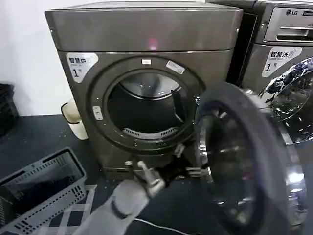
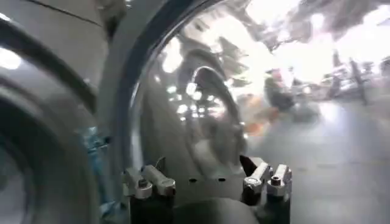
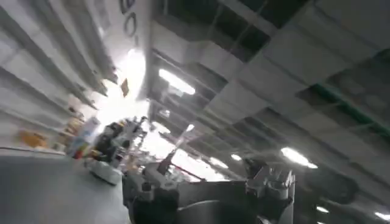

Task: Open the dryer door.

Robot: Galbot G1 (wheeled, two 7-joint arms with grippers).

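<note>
The dryer door stands swung wide open to the right of the bronze-grey dryer, its grey inner face and dark glass turned toward me. The round drum opening is uncovered. My left gripper is low in front of the dryer's base, just left of the door's hinge side. In the left wrist view this gripper is open with nothing between its fingers, close against the door's mirror-chrome ring. My right gripper is open and empty, pointing up at the ceiling.
The LG-marked machine with its own chrome door stands right behind the open door. A grey slotted basket lies at the lower left, a beige container beside the dryer, and a black crate at the far left.
</note>
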